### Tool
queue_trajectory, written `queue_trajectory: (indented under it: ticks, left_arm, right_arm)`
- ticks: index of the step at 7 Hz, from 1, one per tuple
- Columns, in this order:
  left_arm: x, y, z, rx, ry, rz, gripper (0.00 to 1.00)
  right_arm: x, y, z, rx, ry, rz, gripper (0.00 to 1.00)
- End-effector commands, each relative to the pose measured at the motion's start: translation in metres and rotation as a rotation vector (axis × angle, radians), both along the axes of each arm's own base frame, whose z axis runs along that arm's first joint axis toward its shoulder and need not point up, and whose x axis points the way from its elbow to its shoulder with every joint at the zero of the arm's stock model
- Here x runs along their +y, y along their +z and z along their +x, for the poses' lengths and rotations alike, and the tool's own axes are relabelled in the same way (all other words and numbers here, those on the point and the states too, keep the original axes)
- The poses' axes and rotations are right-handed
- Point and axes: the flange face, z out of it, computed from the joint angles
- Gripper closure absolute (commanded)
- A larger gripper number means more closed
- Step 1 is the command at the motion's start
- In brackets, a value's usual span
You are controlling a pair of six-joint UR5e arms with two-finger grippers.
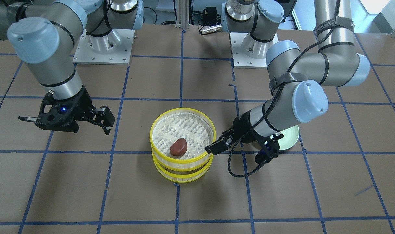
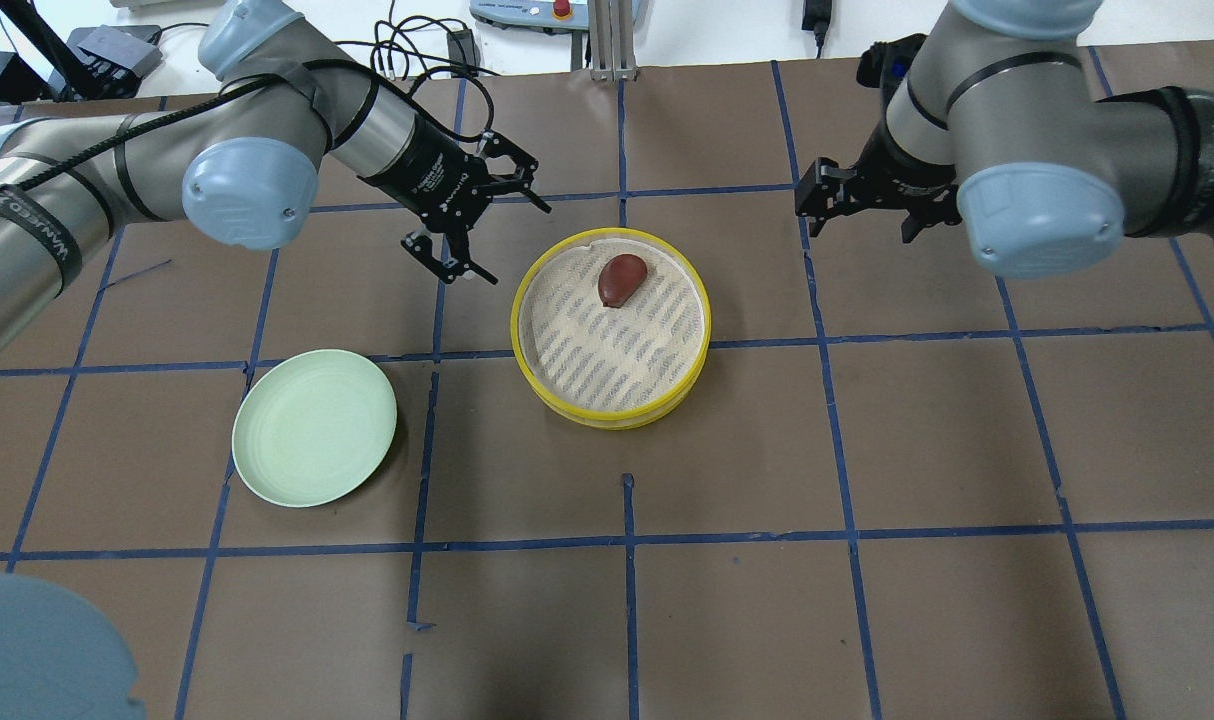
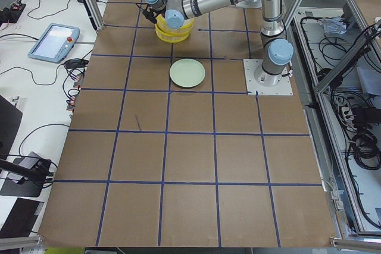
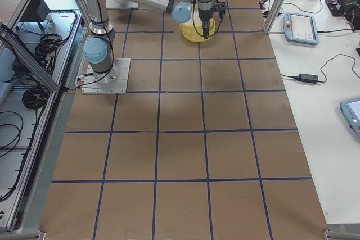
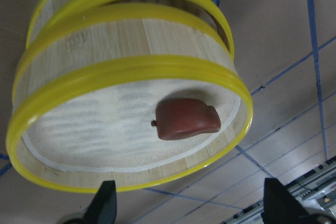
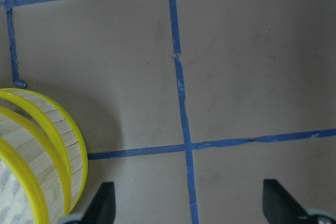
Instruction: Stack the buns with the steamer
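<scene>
Two-tier bamboo steamer (image 5: pixel 131 40) with one reddish-brown bun (image 2: pixel 622 280) in its upper tray (image 2: pixel 607 365).
The bun is lying near the tray's far rim in the overhead view. The left gripper (image 2: pixel 522 245) is hovering just beside the steamer, jaws spread wide, holding nothing; the right gripper (image 2: pixel 860 215) is hanging farther off, equally wide open and empty. A pale green plate (image 2: pixel 314 428) is resting nearby.

Glossy reddish-brown oval bun (image 2: pixel 622 280) inside the upper of two stacked yellow-rimmed steamer trays (image 1: pixel 184 163)
</scene>
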Motion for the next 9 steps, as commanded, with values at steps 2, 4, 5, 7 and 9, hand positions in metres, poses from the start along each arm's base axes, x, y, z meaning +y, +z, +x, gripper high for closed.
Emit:
queue_trajectory:
  ticks: [2,4,5,7,9]
  left_arm:
    - [0.013,0.104,0.034,-0.336,-0.434,-0.19,0.0]
    - [0.045,0.15,0.03,-0.45,-0.558,-0.21,0.02]
    - [0.06,0.16,0.025,-0.456,-0.587,-0.231,0.01]
    - [0.069,0.158,0.024,-0.457,-0.593,-0.236,0.0]
    - [0.071,0.159,0.024,-0.456,-0.591,-0.234,0.0]
  right_arm:
    - [0.015,0.125,-0.003,0.005,0.004,-0.066,0.0]
    - [0.028,0.137,0.007,0.013,0.017,-0.072,0.0]
    - [0.032,0.12,0.01,0.01,0.015,-0.04,0.0]
    - [0.033,0.115,0.021,0.01,0.037,-0.041,0.0]
    - [0.033,0.112,0.02,0.013,0.046,-0.034,0.0]
